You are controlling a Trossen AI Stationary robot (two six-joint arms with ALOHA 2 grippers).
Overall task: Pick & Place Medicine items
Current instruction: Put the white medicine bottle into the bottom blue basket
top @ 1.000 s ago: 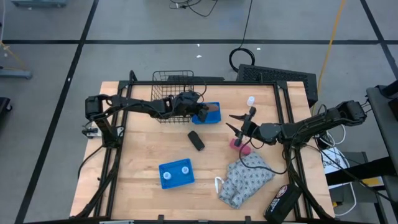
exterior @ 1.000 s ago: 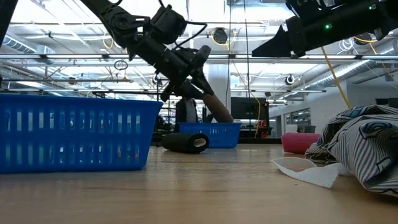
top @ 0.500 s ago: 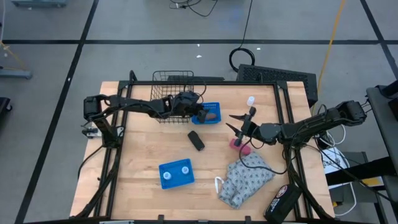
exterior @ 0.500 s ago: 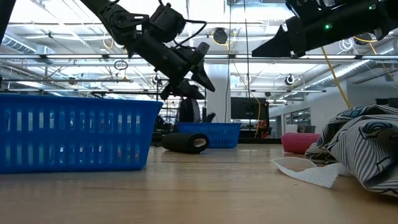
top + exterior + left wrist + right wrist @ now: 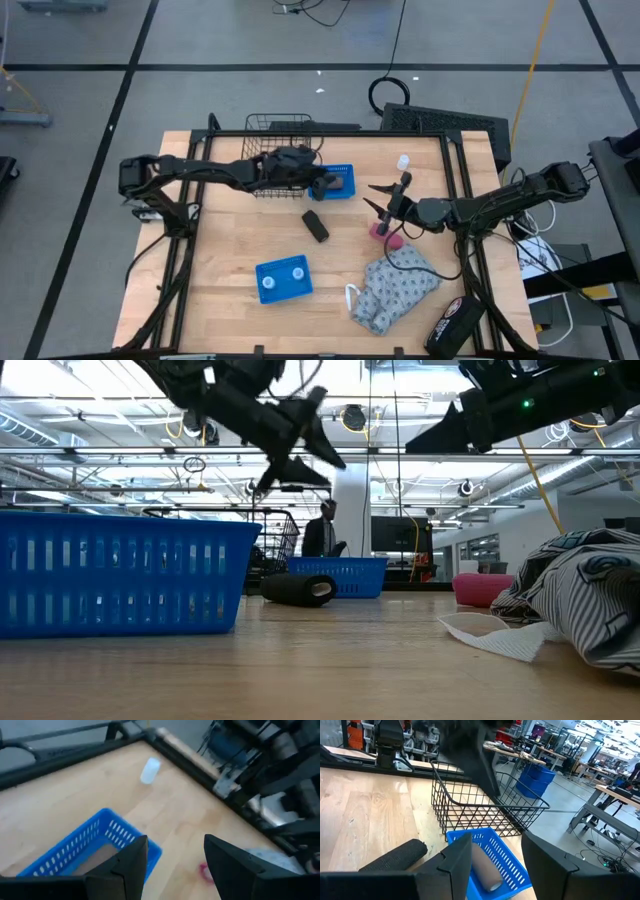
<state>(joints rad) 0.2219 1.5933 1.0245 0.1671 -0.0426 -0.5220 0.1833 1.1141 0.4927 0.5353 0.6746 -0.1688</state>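
Grey concrete floor (image 5: 90, 110) around the wooden surface (image 5: 230, 245), marked with dark tape lines (image 5: 120, 100). Overhead beyond the surface: steel trusses (image 5: 420, 455), bright ceiling lights. Workbenches (image 5: 615, 795) behind. One person (image 5: 322, 532) standing far off.

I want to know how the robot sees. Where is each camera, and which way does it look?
High view: above, looking straight down at the wooden table; both arms show.
Low view: at table-top height, looking level across; arms come in from above.
Left wrist view: on the left arm, looking past its own open left gripper at the table.
Right wrist view: on the right arm, looking past the open right gripper toward the wire basket.
All four views share the far blue tray.
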